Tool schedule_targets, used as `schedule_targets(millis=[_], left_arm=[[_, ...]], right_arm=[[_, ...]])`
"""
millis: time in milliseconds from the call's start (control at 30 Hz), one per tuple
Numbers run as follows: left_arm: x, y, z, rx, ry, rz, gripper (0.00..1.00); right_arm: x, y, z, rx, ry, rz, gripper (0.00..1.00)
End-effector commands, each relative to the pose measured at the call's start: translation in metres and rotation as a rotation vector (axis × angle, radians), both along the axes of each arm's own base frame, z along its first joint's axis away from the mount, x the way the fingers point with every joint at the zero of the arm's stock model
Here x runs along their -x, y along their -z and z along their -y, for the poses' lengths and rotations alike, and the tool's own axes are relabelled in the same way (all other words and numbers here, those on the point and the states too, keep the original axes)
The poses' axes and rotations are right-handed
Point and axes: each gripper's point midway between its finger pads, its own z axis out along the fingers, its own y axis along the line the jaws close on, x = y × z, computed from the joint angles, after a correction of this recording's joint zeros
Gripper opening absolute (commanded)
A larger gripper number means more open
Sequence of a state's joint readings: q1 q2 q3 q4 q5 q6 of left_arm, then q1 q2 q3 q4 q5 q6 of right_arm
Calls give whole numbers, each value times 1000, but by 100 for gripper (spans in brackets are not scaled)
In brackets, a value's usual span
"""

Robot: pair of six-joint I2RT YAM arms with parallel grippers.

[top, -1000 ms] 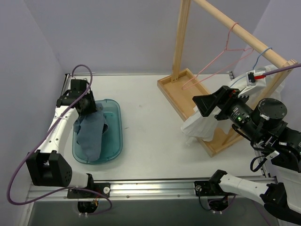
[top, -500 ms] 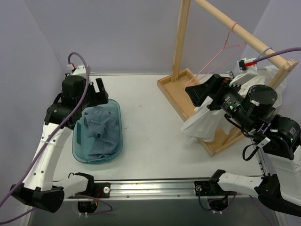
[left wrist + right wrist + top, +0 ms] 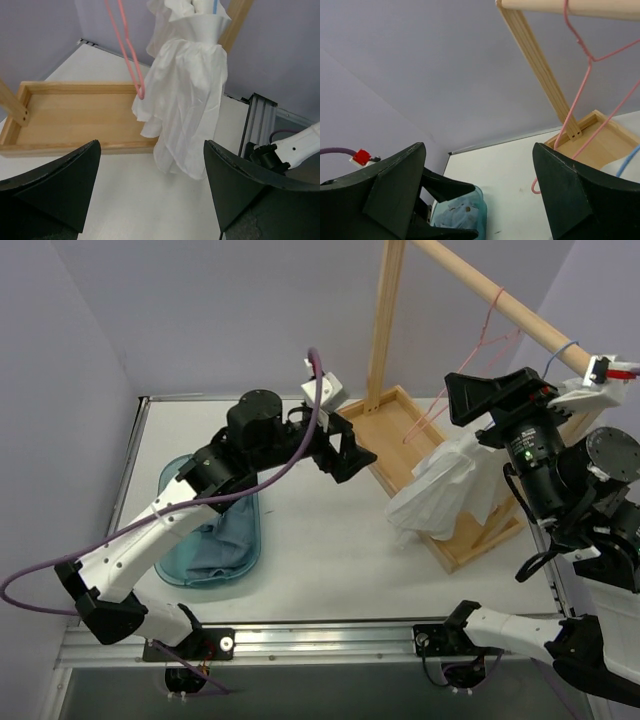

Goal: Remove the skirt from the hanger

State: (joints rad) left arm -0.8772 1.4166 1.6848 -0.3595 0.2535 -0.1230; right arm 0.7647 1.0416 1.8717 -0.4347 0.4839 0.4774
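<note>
Showing the skirt (image 3: 190,95) whole only in the left wrist view, hanging straight ahead of the wide-spread left claw (image 3: 151,150), apart from it. Catching just the hanger's (image 3: 627,161) blue wire beside the spread, empty right claw (image 3: 479,147).

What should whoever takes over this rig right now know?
Left gripper: open, empty, raised over the table, facing the skirt.
Right gripper: open, empty, up beside the skirt's top.
The skirt hangs on the hanger, which is hooked over the wooden rail.
Done: nothing on the skirt yet.
Left: grip the skirt and pull it off the hanger.
</note>
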Motion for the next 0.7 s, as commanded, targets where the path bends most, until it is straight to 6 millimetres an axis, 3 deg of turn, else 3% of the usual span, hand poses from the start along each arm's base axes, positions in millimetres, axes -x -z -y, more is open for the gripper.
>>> schedule_targets(millis=[0, 400, 467, 533, 667], left_arm=[[19, -43, 25, 77, 138, 202, 92], [3, -35, 92, 29, 282, 238, 97], [-1, -23, 109, 10, 309, 219, 97], [5, -32, 117, 31, 331, 229, 97], [5, -18, 143, 33, 359, 209, 97]], right_arm=[[8, -29, 35, -140, 126, 106, 83], [18, -53, 42, -136, 110, 145, 82], [21, -54, 44, -146, 111, 149, 81], [24, -54, 47, -154, 111, 155, 81], [26, -51, 50, -151, 113, 148, 81]])
